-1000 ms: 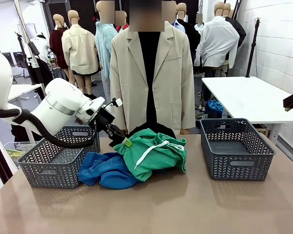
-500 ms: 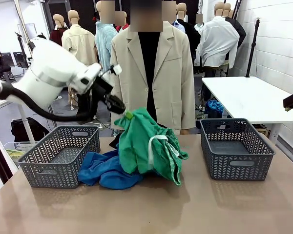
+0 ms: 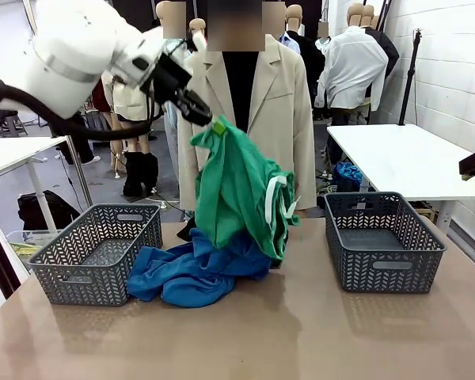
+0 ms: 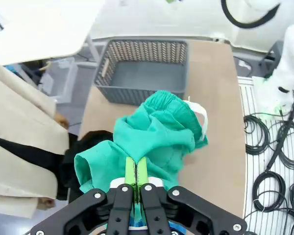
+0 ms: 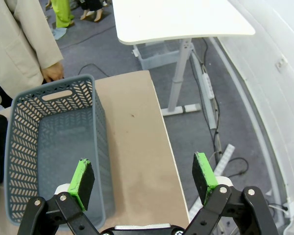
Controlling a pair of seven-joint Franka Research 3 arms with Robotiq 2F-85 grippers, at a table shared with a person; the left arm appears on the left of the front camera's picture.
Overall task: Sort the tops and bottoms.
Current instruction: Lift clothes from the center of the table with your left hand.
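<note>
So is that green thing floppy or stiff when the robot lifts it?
Probably floppy: the green garment hangs in loose folds from the left gripper. Likely light, since one small pinch holds it up. Its white cord dangles, so it might snag.

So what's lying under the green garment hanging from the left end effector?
A bright blue garment heaped on the table, with a bit of black fabric at its far edge. The green garment hides the heap's far right part.
</note>
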